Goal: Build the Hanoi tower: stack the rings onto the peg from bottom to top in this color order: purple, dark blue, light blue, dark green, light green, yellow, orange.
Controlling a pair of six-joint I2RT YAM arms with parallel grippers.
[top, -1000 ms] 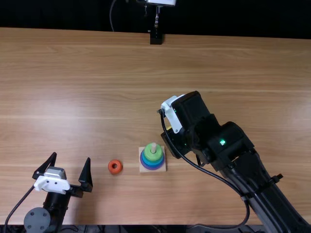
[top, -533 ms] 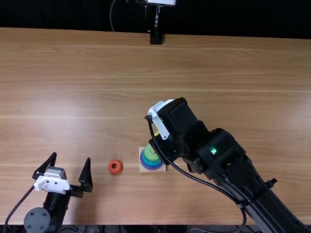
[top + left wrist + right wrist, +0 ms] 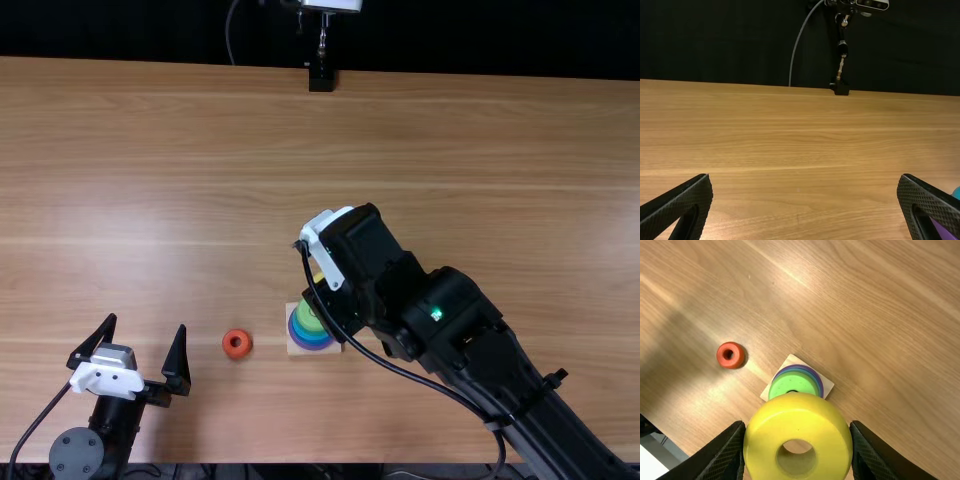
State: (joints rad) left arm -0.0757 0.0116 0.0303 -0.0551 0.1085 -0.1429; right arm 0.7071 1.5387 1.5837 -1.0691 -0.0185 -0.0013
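In the top view, my right gripper (image 3: 322, 245) is over the stack's far side, a sliver of the yellow ring (image 3: 319, 277) beneath it. The right wrist view has the yellow ring (image 3: 762, 445) between the two fingers of my right gripper (image 3: 798, 425), shut on its sides. Beyond it, the light green ring (image 3: 792, 382) tops blue and purple rings on the square wooden base (image 3: 828, 385); the peg is mostly hidden. The orange ring (image 3: 237, 344) lies flat, left of the base (image 3: 293, 348). My left gripper (image 3: 147, 322) stands open and empty; its fingers (image 3: 682, 207) are wide apart.
The wooden table (image 3: 200, 150) surrounds the stack. At its far edge stands a black mount (image 3: 321, 78) with a cable beside it. The right arm (image 3: 480, 345) crosses the near right part of the table, with its own cable looping alongside.
The right gripper has moved left and slightly toward the near edge with the yellow ring, now partly covering the stack; its motion slowed over the last half second. The left arm kept still.
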